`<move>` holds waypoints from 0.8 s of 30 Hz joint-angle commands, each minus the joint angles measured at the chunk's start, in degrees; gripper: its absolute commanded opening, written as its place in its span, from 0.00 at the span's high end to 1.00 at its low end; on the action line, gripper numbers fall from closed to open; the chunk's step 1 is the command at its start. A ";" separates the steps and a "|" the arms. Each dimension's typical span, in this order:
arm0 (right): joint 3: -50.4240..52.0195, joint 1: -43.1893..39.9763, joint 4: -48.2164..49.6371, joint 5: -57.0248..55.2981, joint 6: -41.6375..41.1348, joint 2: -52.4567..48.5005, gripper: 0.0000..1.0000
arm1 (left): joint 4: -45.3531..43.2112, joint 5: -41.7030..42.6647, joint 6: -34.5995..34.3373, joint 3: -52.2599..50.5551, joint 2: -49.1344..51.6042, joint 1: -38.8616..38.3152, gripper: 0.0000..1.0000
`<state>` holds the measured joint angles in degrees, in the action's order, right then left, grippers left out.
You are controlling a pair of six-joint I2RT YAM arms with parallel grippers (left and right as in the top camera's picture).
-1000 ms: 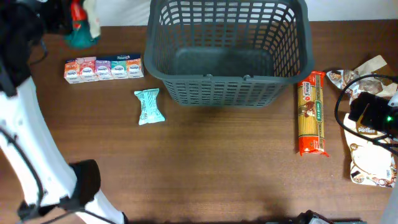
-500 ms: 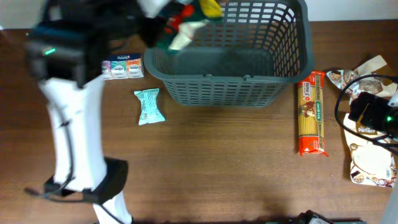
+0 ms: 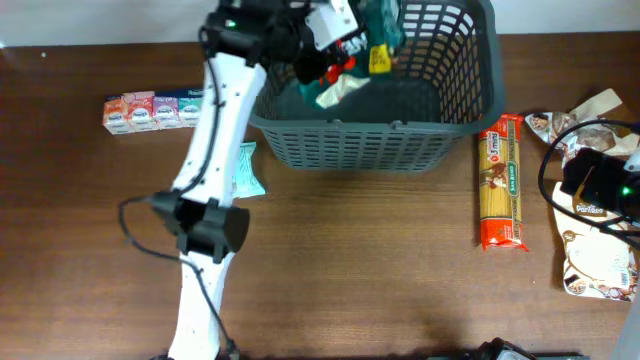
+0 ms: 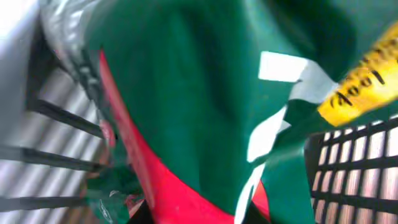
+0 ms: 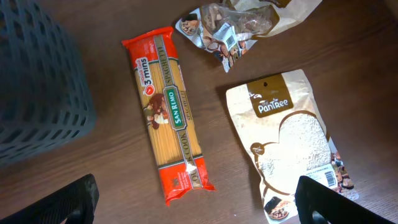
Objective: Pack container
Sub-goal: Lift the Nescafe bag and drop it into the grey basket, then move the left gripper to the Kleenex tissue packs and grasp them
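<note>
The left claw [image 3: 340, 45] pinches a green bag [image 4: 186, 81] with red and yellow print. Below it is the basket [image 3: 370, 140], which stands on the brown wooden table [image 3: 380, 280]. The right claw [image 5: 198, 208] hangs spread. Just ahead of it lie "San Remo" spaghetti [image 5: 168, 118] and a "PanTree" pouch [image 5: 292, 143].

Even light; soft shadow at the container [image 3: 360, 148] base; green packet [image 4: 186, 93] blurs left wrist view

I can read "3 mins" and "SAN REMO" on the red and yellow spaghetti packet [image 5: 166, 115], and "PanTree" on the brown and white bag [image 5: 292, 146] beside it.
</note>
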<state>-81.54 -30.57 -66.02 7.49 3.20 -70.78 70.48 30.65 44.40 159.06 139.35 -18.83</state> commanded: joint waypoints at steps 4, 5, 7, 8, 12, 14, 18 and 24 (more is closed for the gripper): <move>-0.87 -0.26 -0.04 -0.68 -0.04 -0.09 0.01 | -1.75 3.04 -1.68 1.46 -1.44 -1.11 0.98; -0.87 -0.26 -0.04 -0.66 -0.04 -0.09 0.01 | -1.90 3.02 -1.68 1.46 -1.46 -1.22 0.95; -0.87 -0.26 -0.04 -0.68 -0.07 -0.09 0.01 | -1.95 3.04 -1.70 1.49 -1.46 -1.29 0.81; -0.87 -0.26 -0.02 -0.68 -0.04 -0.09 0.01 | -1.90 3.02 -2.21 1.49 -1.46 -1.27 0.64; -0.87 -0.26 -0.04 -0.68 -0.04 -0.09 0.01 | -1.95 2.99 -5.09 1.79 -1.57 -1.27 0.34; -0.87 -0.26 -0.04 -0.66 -0.04 -0.09 0.01 | -1.92 2.95 -6.38 2.54 -1.79 -1.27 0.25; -0.87 -0.26 -0.04 -0.66 -0.04 -0.09 0.01 | -1.68 2.38 -7.78 4.68 -3.26 -1.25 0.22; -0.87 -0.26 -0.02 -0.68 -0.04 -0.09 0.01 | 0.68 -5.53 -10.86 8.61 -10.27 -0.96 0.22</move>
<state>-81.54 -30.57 -66.02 7.49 3.25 -70.78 70.35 29.87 36.45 164.13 136.99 -20.23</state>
